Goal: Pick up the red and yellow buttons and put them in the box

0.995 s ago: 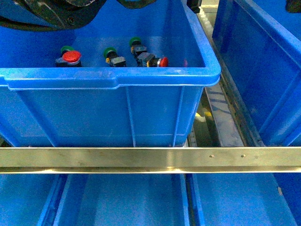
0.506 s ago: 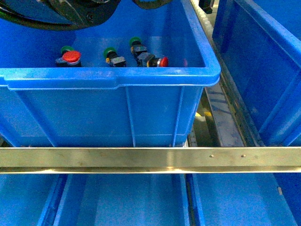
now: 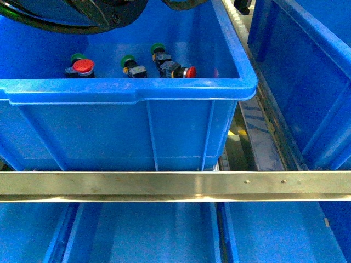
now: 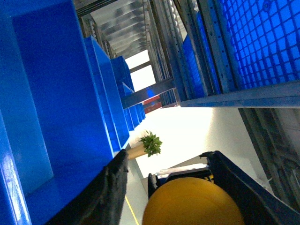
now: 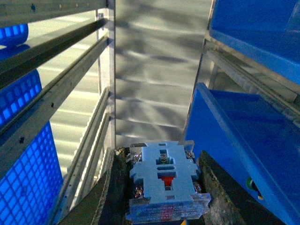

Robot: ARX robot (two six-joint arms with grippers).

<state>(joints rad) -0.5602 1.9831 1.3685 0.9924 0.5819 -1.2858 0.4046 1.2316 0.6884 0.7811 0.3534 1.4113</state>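
- Steel rail [image 3: 164, 185], nearest the front camera: it lies level across the view, unchanged from one second ago.
- Blue bin [image 3: 126, 90] behind the rail: it has not shifted, and neither has anything on its floor.
- Upright red button [image 3: 83, 66]: it sits at the bin's left with its domed red cap up on a dark body, just in front of a green cap.
- Tipped red button [image 3: 186, 72]: it lies on its side, cap pointing right, touching one green-capped switch [image 3: 157, 49]. A second green-capped switch [image 3: 127, 60] stands between the two red ones.
- Dark arm housing [image 3: 82, 13] above the bin's far end: it now reaches further right and sits higher than one second ago. This is the only change in the front view.
- Left claw [image 4: 166, 161]: it is clamped on the yellow button [image 4: 192, 204], whose smooth yellow dome fills the space between the dark fingers. The button is held in the air, with shelving and blue bins behind it.
- Right claw [image 5: 161, 153]: it is clamped on a button switch [image 5: 161, 183], also held in the air. The switch's pale blue rear block with a small red centre faces the camera, and its cap is hidden.
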